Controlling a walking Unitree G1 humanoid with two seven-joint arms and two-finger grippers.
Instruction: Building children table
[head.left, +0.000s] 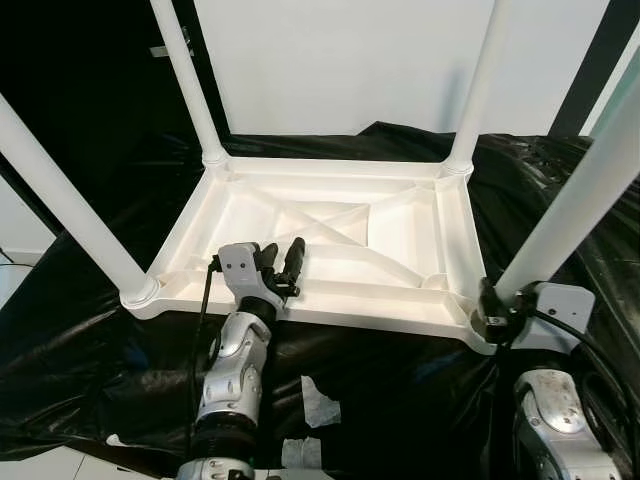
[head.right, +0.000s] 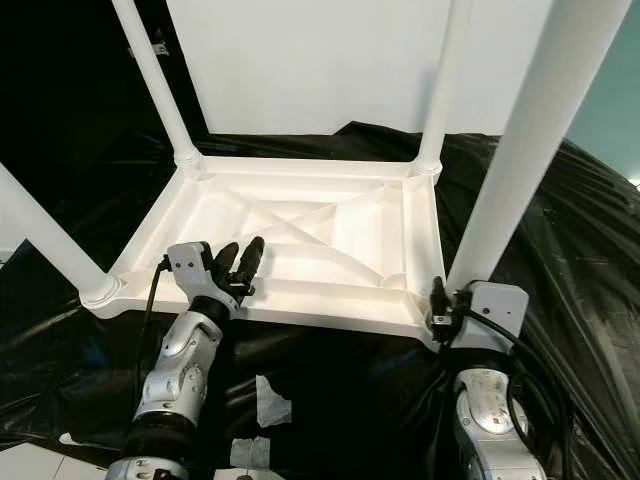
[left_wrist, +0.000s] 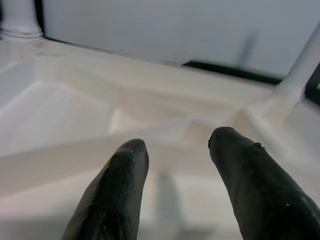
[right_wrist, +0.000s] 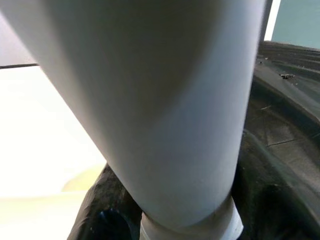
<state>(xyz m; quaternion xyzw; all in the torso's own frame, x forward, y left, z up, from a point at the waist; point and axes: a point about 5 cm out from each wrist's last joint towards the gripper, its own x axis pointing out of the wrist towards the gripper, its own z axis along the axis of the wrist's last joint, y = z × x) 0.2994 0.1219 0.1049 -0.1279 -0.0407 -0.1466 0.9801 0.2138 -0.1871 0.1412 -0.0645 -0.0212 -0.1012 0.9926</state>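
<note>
My left gripper (head.left: 283, 258) rests over the near rim of the upturned white tabletop (head.left: 330, 235), at about 7 o'clock of the panel. Its two black fingers (left_wrist: 117, 200) stand narrowly apart with nothing between them, tips pointing across the ribbed underside toward 1 o'clock.

My right gripper (head.left: 497, 305) sits at the near right corner of the tabletop, at about 4 o'clock. Its fingers are closed around the base of the near right leg (head.left: 575, 205), just above the corner socket. In the right wrist view that leg (right_wrist: 165, 110) runs up between the dark fingers, with a white collar at its foot.

The tabletop lies upside down on a black plastic sheet (head.left: 400, 390), diagonal ribs crossing its recessed underside. Four white tubular legs stand in its corners: the near left leg (head.left: 70, 200) at 8 o'clock, the far left leg (head.left: 190, 85) at 11 o'clock, the far right leg (head.left: 480, 85) at 1 o'clock, and the one I am holding.

Two scraps of white tape (head.left: 318, 402) lie on the sheet near my left forearm, at 6 o'clock. A white wall panel (head.left: 350, 60) stands behind the table.
</note>
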